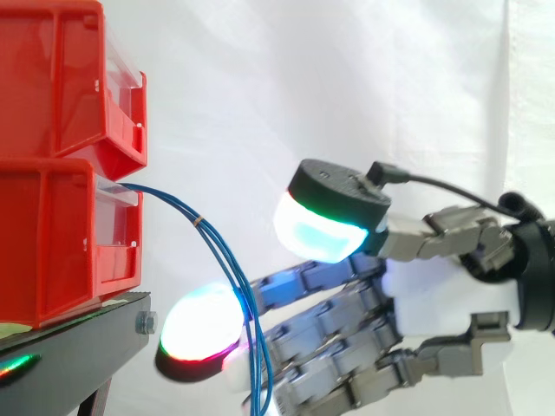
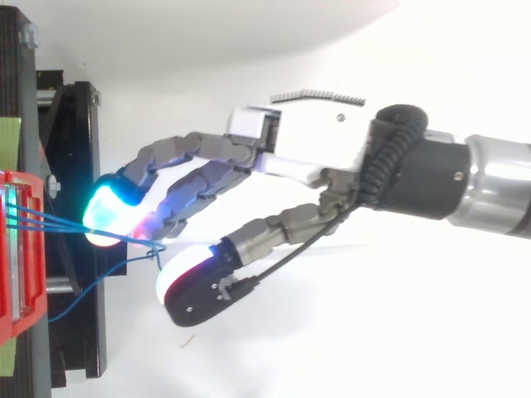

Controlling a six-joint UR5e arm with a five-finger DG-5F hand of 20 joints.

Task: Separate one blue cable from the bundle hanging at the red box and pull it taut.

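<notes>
Blue cables (image 1: 198, 222) droop from the red box (image 1: 69, 234) at left, down between the hand's (image 2: 307, 149) spread fingers (image 1: 329, 325), seemingly unpinched.

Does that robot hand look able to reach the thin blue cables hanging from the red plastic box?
Probably yes: the hand is open right at the thin blue cables, and nothing stands between them.

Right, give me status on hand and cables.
Hand open, fingers at the cables. Cables slack from red bin, not taut. Nothing in the way.
</notes>
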